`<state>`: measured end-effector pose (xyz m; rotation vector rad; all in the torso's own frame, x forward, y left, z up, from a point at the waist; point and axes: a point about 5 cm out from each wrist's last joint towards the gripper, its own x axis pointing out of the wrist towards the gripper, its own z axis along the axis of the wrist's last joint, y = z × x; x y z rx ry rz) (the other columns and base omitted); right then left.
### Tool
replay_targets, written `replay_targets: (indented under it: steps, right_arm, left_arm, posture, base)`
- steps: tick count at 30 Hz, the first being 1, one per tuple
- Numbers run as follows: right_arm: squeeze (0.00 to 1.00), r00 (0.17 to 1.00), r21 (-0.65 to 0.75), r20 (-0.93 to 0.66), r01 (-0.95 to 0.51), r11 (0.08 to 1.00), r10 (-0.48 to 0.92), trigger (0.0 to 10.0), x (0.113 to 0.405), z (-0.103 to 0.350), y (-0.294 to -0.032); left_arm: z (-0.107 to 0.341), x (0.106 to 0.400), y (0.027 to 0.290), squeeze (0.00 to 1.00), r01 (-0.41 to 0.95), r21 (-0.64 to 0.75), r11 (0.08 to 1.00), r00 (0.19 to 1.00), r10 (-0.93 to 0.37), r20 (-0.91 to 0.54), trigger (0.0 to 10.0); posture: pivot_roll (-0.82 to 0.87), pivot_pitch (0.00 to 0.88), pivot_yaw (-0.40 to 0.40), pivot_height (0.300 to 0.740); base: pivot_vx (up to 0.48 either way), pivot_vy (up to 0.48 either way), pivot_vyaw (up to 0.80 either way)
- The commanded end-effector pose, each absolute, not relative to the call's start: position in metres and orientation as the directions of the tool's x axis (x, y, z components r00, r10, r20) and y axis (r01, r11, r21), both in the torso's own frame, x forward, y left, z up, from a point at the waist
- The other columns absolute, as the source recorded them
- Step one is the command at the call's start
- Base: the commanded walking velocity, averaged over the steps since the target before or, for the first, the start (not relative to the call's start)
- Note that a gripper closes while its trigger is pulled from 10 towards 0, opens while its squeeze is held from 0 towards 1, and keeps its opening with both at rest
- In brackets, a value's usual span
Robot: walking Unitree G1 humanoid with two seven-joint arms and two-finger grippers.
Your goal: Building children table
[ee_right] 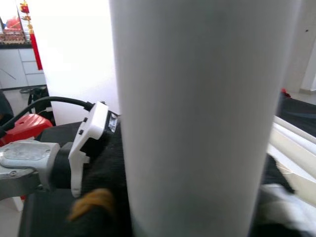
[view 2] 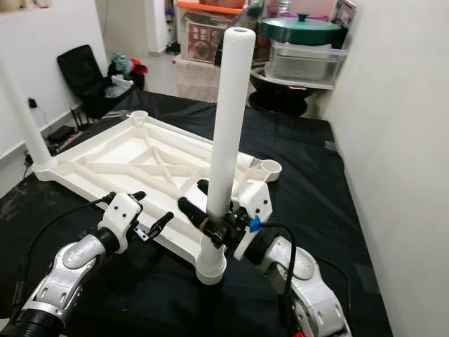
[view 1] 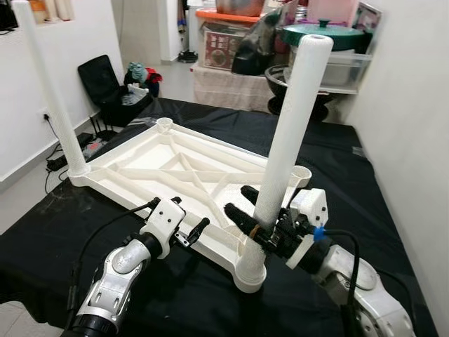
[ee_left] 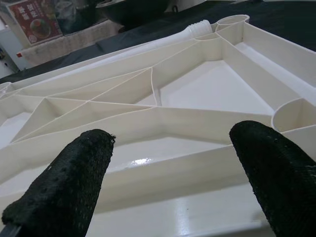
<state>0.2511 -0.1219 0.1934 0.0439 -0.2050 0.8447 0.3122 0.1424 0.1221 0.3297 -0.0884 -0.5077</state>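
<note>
Right gripper [view 1: 245, 214] pinches the near leg [view 1: 287, 133] low down, just above its corner socket in the upturned tabletop [view 1: 168, 168]. Left gripper [view 1: 193, 232], fingers spread, hovers at the near rim. Keep the leg plumb, press straight down.

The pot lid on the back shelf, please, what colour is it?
Dark green lid, clearest in the right eye view.

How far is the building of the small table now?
Done: one leg stands in a corner socket of the upturned tabletop. In hand: the right pincer grips a second leg upright in the near corner socket; the left pincer waits open by the near rim. Left: two far sockets look empty.
</note>
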Motion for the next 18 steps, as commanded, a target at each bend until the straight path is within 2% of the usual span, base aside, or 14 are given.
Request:
replay_targets:
  steps: [1, 3, 5, 9, 10, 11, 12, 15, 16, 17, 18]
  right_arm:
    - [0.0, 0.655, -0.044, 0.204, -0.736, 0.675, 0.728, 0.0, 0.256, 0.19, -0.12]
    - [0.0, 0.655, -0.044, 0.204, -0.736, 0.675, 0.728, 0.0, 0.256, 0.19, -0.12]
    - [0.0, 0.739, -0.028, 0.19, -0.654, 0.756, 0.646, 0.0, 0.267, 0.184, -0.124]
    - [0.0, 0.761, -0.03, 0.182, -0.628, 0.778, 0.622, 0.0, 0.269, 0.181, -0.127]
    - [0.0, 0.822, -0.055, 0.137, -0.55, 0.833, 0.552, 0.0, 0.276, 0.177, -0.133]
    - [0.0, 0.822, -0.055, 0.137, -0.55, 0.833, 0.552, 0.0, 0.276, 0.177, -0.133]
    - [0.0, 0.859, -0.08, 0.106, -0.494, 0.866, 0.501, 0.0, 0.281, 0.174, -0.138]
    - [0.0, 0.859, -0.08, 0.106, -0.494, 0.866, 0.501, 0.0, 0.281, 0.174, -0.138]
    - [0.0, 0.997, -0.022, 0.002, -0.082, 0.996, 0.082, 0.0, 0.301, 0.162, -0.176]
    - [0.0, 0.997, -0.022, 0.002, -0.082, 0.996, 0.082, 0.0, 0.301, 0.162, -0.176]
    - [0.0, 0.96, -0.024, -0.096, 0.263, 0.965, -0.264, 0.0, 0.302, 0.147, -0.206]
  left_arm:
    - [0.12, 0.312, 0.14, 0.0, 0.473, 0.332, 0.816, 0.867, -0.499, -0.009, 10.0]
    - [0.12, 0.312, 0.14, 0.0, 0.473, 0.332, 0.816, 0.867, -0.499, -0.009, 10.0]
    - [0.121, 0.312, 0.141, 0.0, 0.471, 0.338, 0.815, 0.867, -0.498, -0.009, 10.0]
    - [0.122, 0.311, 0.144, 0.0, 0.467, 0.341, 0.816, 0.869, -0.494, -0.009, 10.0]
    - [0.122, 0.311, 0.145, 0.0, 0.465, 0.342, 0.817, 0.87, -0.492, -0.009, 10.0]
    - [0.122, 0.311, 0.145, 0.0, 0.465, 0.342, 0.817, 0.87, -0.492, -0.009, 10.0]
    - [0.122, 0.311, 0.145, 0.0, 0.464, 0.342, 0.817, 0.871, -0.491, -0.008, 10.0]
    - [0.122, 0.311, 0.145, 0.0, 0.464, 0.342, 0.817, 0.871, -0.491, -0.008, 10.0]
    - [0.122, 0.311, 0.145, 0.0, 0.462, 0.34, 0.819, 0.872, -0.489, -0.007, 10.0]
    - [0.122, 0.311, 0.145, 0.0, 0.462, 0.34, 0.819, 0.872, -0.489, -0.007, 10.0]
    - [0.122, 0.311, 0.144, 0.0, 0.461, 0.337, 0.821, 0.872, -0.489, -0.004, 10.0]
  posture:
    - [0.05, 0.0, -0.079, 0.74]
    - [0.05, 0.0, -0.079, 0.74]
    - [0.06, 0.0, -0.079, 0.74]
    - [0.06, 0.0, -0.081, 0.74]
    - [0.06, 0.0, -0.083, 0.74]
    - [0.06, 0.0, -0.083, 0.74]
    - [0.06, 0.0, -0.083, 0.74]
    - [0.06, 0.0, -0.083, 0.74]
    - [0.05, 0.0, -0.087, 0.74]
    - [0.05, 0.0, -0.087, 0.74]
    - [0.06, 0.0, -0.084, 0.74]
  base:
    - [0.0, 0.0, 0.0]
    - [0.0, 0.0, 0.0]
    - [0.0, 0.0, 0.0]
    - [0.0, 0.0, 0.0]
    - [0.0, 0.0, 0.0]
    - [0.0, 0.0, 0.0]
    - [0.0, 0.0, 0.0]
    - [0.0, 0.0, 0.0]
    - [0.0, 0.0, 0.0]
    - [0.0, 0.0, 0.0]
    - [0.0, 0.0, 0.0]
